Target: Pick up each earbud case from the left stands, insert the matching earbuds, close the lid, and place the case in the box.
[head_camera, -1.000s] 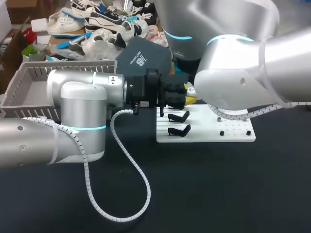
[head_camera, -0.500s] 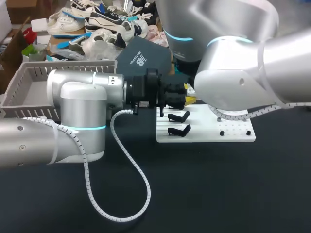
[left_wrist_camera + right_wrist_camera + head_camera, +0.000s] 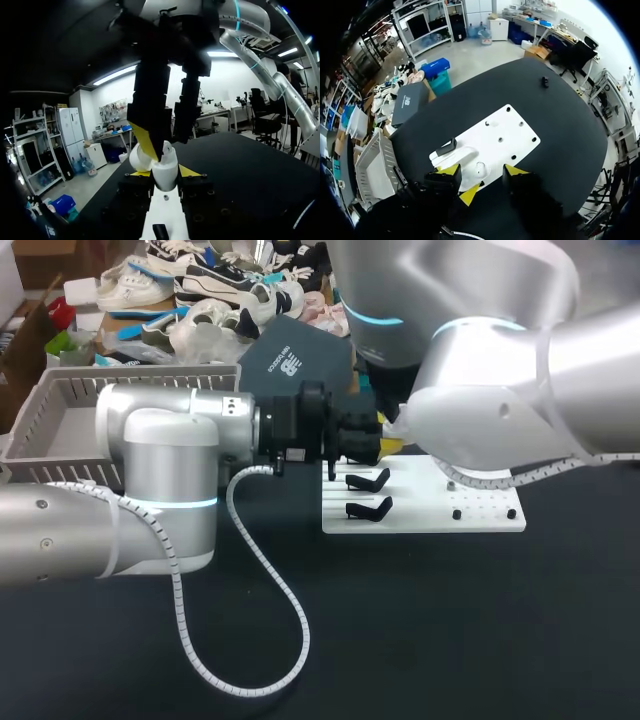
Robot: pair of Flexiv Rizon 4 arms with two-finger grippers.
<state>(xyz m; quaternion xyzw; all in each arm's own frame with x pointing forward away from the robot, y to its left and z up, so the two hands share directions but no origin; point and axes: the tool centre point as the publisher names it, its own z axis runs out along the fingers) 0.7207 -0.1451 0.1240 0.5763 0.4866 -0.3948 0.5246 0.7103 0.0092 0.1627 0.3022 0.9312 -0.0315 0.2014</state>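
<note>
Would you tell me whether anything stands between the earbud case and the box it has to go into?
Yes. The earbud case sits clamped in the left gripper, and the right gripper hangs directly over it, one yellow tip against the case. Towards the box, only the left arm itself lies between.

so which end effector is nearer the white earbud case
Left. The left end effector grips the white rounded earbud case from both sides; the right end effector hangs just above it, one yellow tip touching it.
</note>
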